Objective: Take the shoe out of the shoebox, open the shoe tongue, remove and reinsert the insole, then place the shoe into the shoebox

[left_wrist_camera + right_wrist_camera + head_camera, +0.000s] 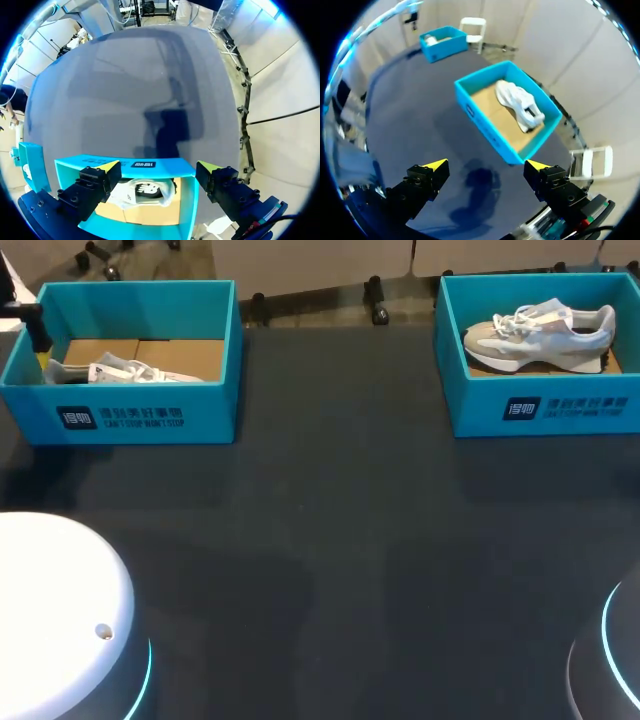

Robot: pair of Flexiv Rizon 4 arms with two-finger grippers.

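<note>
Two teal shoeboxes stand at the back of the dark table. The left shoebox (150,410) holds a white shoe (125,371) lying low against its front wall. The right shoebox (545,405) holds a grey-and-white sneaker (540,332) upright on its sole. My left gripper (159,166) hangs open over the left shoebox (70,167), with the white shoe (145,192) below and between its fingers, untouched. My right gripper (486,164) is open above bare table, short of the right shoebox (470,107) and its sneaker (520,102). Neither gripper holds anything.
The dark table (320,540) stretches between and in front of the boxes. The round bases of my arms sit at the front left (60,620) and front right (610,660) corners. The left shoebox (442,42) shows far ahead of the right gripper.
</note>
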